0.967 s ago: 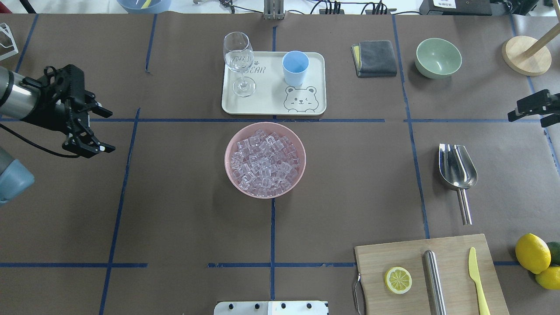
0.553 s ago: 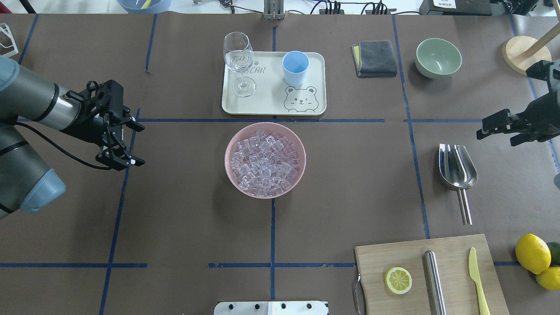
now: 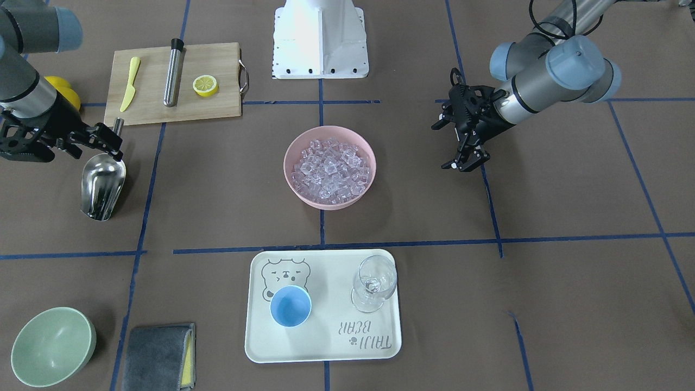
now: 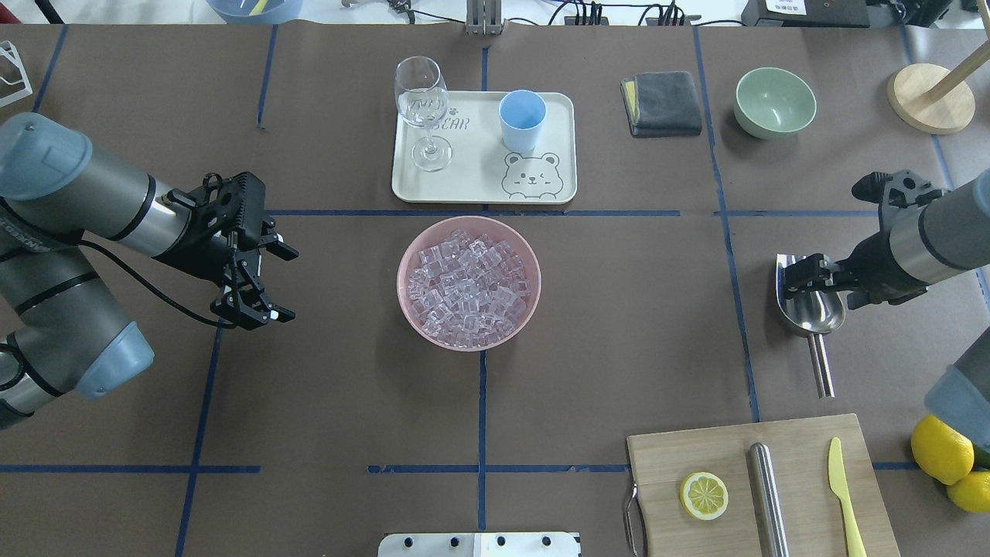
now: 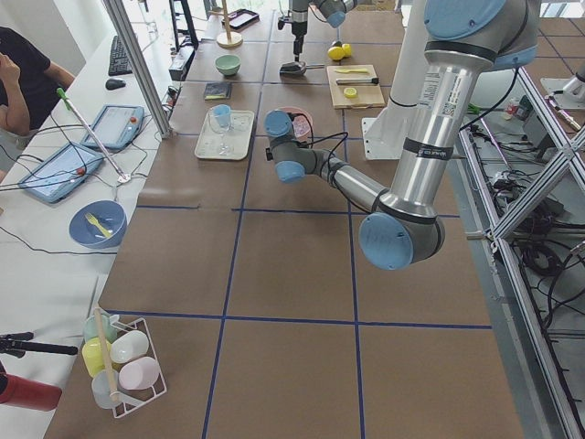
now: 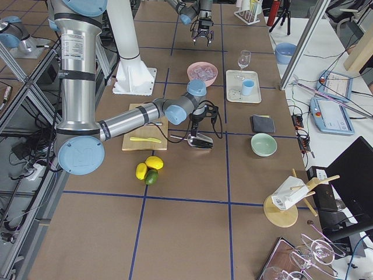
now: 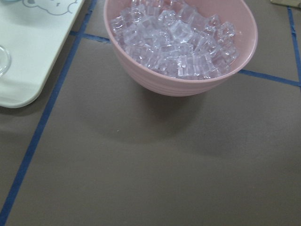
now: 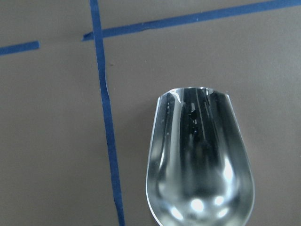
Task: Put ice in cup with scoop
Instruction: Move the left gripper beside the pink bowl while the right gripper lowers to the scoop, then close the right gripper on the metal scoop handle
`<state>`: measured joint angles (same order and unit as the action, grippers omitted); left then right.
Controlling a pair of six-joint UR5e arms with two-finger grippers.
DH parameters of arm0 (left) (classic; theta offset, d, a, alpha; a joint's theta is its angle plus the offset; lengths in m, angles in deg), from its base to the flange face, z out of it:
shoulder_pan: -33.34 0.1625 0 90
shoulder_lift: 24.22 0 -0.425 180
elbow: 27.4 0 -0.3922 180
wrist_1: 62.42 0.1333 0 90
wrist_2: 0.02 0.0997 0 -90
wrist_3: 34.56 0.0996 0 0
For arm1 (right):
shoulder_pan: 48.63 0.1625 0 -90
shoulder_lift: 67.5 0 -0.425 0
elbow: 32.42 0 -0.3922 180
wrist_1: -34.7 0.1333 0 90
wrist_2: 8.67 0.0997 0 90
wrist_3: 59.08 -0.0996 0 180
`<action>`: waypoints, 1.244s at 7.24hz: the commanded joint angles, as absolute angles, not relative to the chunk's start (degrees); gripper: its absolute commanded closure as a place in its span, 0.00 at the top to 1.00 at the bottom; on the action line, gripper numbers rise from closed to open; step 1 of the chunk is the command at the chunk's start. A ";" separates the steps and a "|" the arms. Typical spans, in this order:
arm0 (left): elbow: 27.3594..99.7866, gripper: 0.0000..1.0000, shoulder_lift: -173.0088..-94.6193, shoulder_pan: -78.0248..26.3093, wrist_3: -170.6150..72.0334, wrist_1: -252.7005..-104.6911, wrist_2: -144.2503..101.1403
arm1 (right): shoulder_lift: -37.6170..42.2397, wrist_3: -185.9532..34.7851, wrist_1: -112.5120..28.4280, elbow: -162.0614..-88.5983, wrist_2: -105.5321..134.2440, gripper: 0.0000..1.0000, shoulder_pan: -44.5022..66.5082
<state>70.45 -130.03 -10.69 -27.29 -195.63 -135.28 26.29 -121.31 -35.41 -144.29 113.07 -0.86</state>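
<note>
R claw (image 4: 818,293), jaws wide, is now hovering over scoop (image 4: 814,313) after a 1 s sweep in; pickup likely next. L claw (image 4: 278,284), also wide, is nearing ice (image 4: 468,282); cup (image 4: 522,120) is sitting empty.

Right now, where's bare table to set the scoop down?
Bare room lies between the pink bowl and the scoop, and between that bowl and the cutting board. Crowded: the tray, with cup and wine glass; the left gripper hovers on the bowl's other side.
</note>
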 commanded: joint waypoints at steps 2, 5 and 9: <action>67.36 1.00 -130.13 -9.38 -27.27 -203.46 -135.29 | 30.05 -121.93 -34.04 -145.54 109.90 1.00 -7.31; 64.72 1.00 -130.48 -9.03 -27.27 -206.91 -135.29 | 31.55 -121.66 -33.93 -144.22 106.22 1.00 -11.79; 63.13 1.00 -130.74 -8.24 -27.18 -207.08 -135.29 | 31.64 -121.22 -33.85 -143.17 106.73 0.43 -11.72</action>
